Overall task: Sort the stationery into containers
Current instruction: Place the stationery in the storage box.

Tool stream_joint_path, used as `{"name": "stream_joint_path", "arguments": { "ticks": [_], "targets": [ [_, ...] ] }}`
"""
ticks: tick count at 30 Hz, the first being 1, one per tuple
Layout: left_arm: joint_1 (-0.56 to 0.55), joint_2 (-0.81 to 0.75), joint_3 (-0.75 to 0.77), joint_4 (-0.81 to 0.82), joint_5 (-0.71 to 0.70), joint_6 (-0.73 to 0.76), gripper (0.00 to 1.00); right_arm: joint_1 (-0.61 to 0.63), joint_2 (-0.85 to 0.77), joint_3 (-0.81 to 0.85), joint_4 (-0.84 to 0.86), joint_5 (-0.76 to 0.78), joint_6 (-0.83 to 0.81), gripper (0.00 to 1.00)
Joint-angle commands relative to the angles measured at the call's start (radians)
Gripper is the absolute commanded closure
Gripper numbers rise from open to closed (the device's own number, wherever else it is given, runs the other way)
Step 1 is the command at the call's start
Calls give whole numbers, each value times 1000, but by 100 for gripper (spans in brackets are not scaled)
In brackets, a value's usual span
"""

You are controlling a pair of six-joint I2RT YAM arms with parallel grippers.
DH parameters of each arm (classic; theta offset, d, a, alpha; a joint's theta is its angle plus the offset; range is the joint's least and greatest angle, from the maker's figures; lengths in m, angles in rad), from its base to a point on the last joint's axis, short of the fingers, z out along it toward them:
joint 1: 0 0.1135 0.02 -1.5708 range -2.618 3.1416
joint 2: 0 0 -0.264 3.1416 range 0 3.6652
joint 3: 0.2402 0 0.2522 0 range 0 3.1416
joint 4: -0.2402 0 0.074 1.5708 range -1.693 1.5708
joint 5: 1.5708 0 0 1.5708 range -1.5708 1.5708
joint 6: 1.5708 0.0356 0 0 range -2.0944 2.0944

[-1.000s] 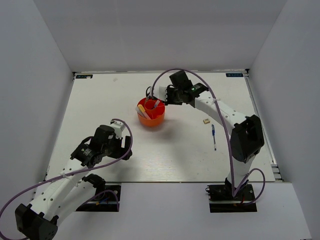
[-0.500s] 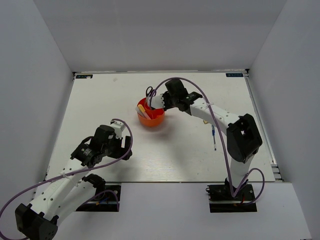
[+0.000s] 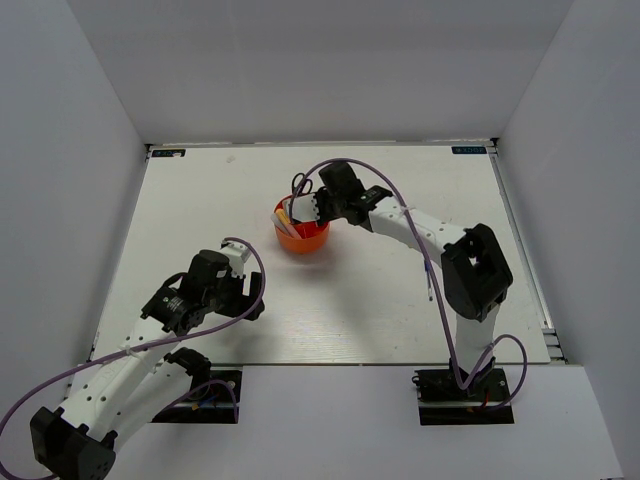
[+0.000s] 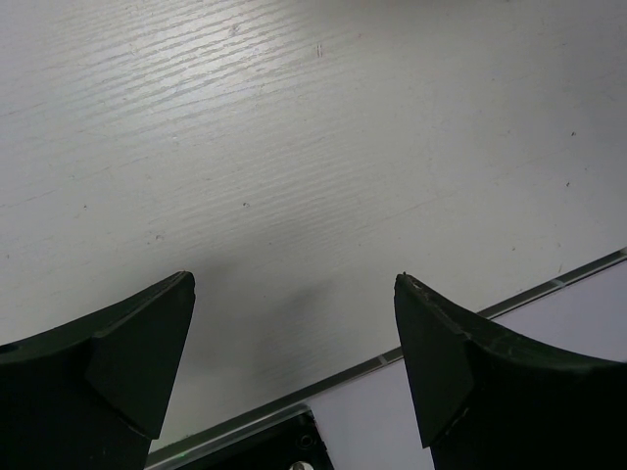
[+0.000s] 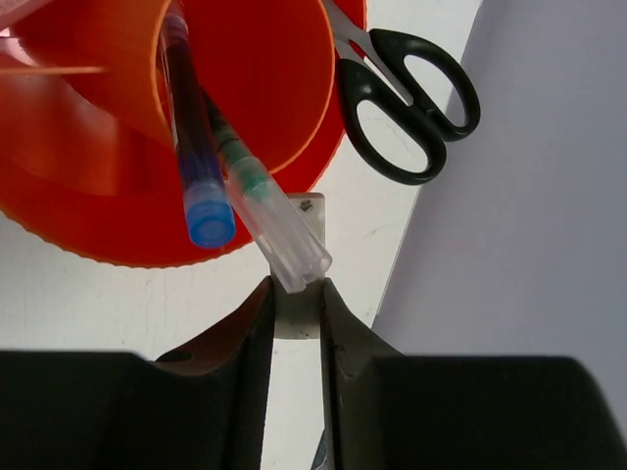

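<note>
Two arms share one white tabletop [image 3: 200,200]. Mid-table stands the orange organiser [image 3: 302,244], with pens [image 5: 191,147] leaning inside and black scissors [image 5: 411,98] standing just inside its wall. Right pincer [image 5: 297,294] is clamped on a small grey-white eraser [image 5: 298,317] at the rim, probably to drop it in. Left pincer [image 4: 294,294] hangs spread apart, out of the way.

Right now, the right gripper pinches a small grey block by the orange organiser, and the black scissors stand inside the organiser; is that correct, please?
Yes: the scissors stand inside the orange organiser, as the top view shows. The right gripper does pinch the small grey block by the organiser.
</note>
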Motion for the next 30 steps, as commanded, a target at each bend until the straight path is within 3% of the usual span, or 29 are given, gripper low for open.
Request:
{"name": "stream_joint_path", "arguments": {
  "ticks": [1, 18, 30],
  "targets": [
    [4, -10, -7, 1, -5, 10, 7, 9, 22, 56, 23, -2, 10, 100],
    [4, -13, -8, 1, -6, 13, 7, 20, 86, 111, 27, 18, 58, 99],
    [4, -8, -8, 1, -6, 16, 7, 23, 108, 128, 28, 26, 62, 75]
  ]
}}
